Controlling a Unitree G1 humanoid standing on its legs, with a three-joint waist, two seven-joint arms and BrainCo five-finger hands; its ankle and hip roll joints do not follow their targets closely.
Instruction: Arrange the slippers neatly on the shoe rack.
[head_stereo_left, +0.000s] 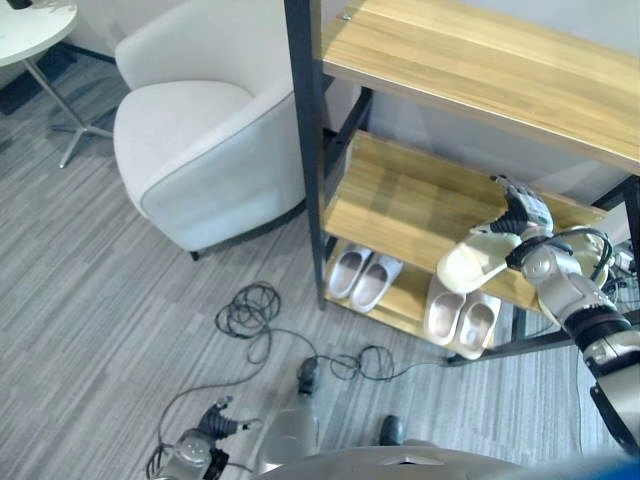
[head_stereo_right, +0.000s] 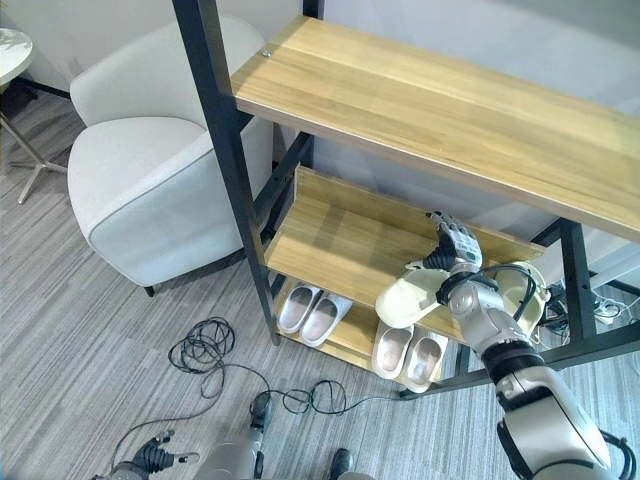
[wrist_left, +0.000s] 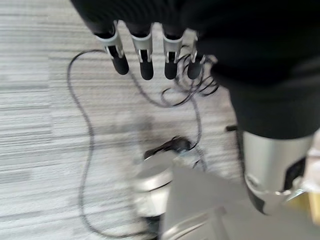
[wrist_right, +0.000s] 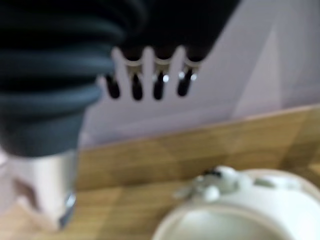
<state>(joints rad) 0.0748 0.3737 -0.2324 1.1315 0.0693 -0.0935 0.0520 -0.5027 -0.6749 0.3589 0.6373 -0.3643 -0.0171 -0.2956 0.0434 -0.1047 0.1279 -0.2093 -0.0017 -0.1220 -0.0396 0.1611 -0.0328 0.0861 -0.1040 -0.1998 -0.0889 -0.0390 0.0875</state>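
1. The slipper (head_stereo_right: 415, 297) by the robot's right hand (head_stereo_right: 452, 247) is cream white, smooth and rounded, with a wide open mouth for the foot.
2. It sits at the front edge of the middle shelf (head_stereo_right: 340, 245) of the shoe rack (head_stereo_right: 215, 130), with its end sticking out past the wood.
3. In the right wrist view the thumb (wrist_right: 212, 184) is clear of the slipper's rim, and the fingers (wrist_right: 135, 85) are straight and spread above it, so the hand is not pinching the slipper.
4. A second cream slipper (head_stereo_right: 528, 290) lies on the same shelf, just behind the arm.
5. The bottom shelf (head_stereo_right: 352, 338) holds two pairs of pale slippers: one pair (head_stereo_right: 313, 312) on the left and one pair (head_stereo_right: 408, 353) on the right, each side by side.
6. The top shelf (head_stereo_right: 440, 110) is light wood.
7. The left hand (wrist_left: 150, 47) hangs low over the grey floor (head_stereo_left: 90, 320), fingers straight and holding nothing.
8. A white armchair (head_stereo_left: 200, 150) stands left of the rack, and a small round table (head_stereo_left: 35, 25) is in the far corner.
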